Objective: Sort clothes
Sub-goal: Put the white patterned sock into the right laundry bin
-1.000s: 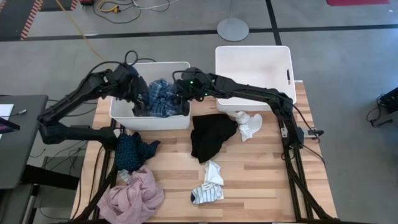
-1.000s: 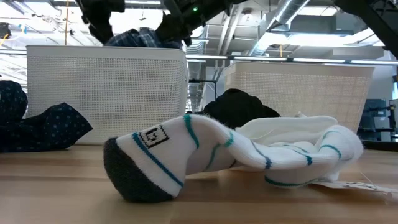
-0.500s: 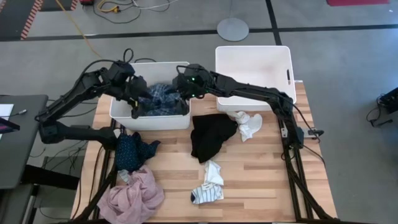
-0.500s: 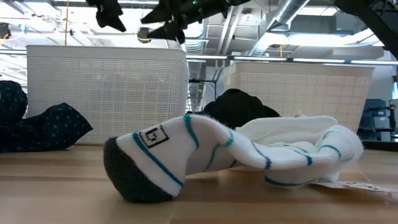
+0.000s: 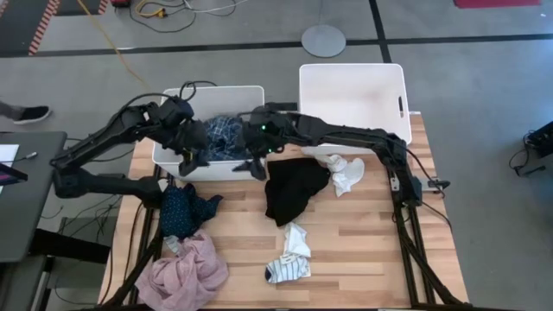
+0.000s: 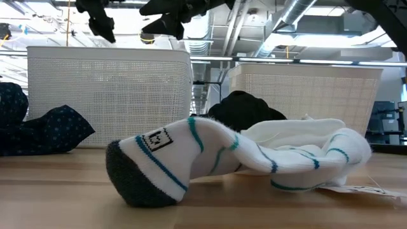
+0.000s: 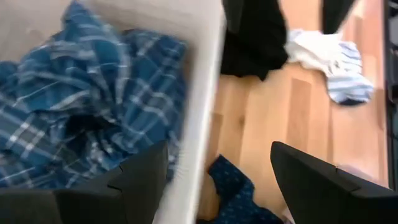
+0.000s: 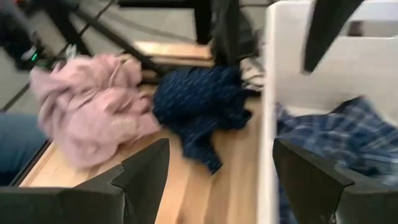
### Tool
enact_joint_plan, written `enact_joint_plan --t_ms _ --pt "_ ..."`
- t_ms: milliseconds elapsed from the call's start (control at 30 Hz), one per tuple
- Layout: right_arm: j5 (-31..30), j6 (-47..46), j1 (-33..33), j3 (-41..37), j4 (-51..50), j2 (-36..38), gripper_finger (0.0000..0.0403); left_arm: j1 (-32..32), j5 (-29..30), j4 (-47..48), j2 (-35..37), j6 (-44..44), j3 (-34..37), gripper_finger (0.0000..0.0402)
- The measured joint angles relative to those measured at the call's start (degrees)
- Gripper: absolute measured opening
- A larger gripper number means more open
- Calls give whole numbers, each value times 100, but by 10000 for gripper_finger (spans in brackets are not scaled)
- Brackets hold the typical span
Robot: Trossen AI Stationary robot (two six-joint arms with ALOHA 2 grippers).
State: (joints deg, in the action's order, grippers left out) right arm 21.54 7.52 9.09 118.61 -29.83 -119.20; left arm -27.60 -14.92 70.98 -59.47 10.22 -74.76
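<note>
Both of your grippers are partly open and hold nothing: the left gripper (image 5: 188, 158) and the right gripper (image 5: 254, 163) hang over the front wall of the left bin (image 5: 169, 167). For the next garment, I think you should lift clear of that wall first and then go down on the middle of the cloth.

The blue plaid garment (image 5: 220, 138) lies inside the left bin. The right bin (image 5: 396, 79) looks empty. The black garment (image 5: 292, 190) lies near the table's middle, and the pink garment (image 5: 183, 275) at its front left corner.
</note>
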Motion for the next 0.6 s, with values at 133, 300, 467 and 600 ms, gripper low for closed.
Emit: enact_joint_plan --t_ms 133,300,467,600 --pt "2 228 -236 0 -249 0 302 392 -3 -80 266 -35 0 277" --pt "2 338 -504 0 -405 55 302 949 -2 -354 665 -324 0 277" --pt "0 448 -773 2 -662 279 302 1512 0 -768 1066 -656 0 277" --pt "0 456 -1055 4 -992 504 302 1939 -1 -1123 1294 -917 0 277"
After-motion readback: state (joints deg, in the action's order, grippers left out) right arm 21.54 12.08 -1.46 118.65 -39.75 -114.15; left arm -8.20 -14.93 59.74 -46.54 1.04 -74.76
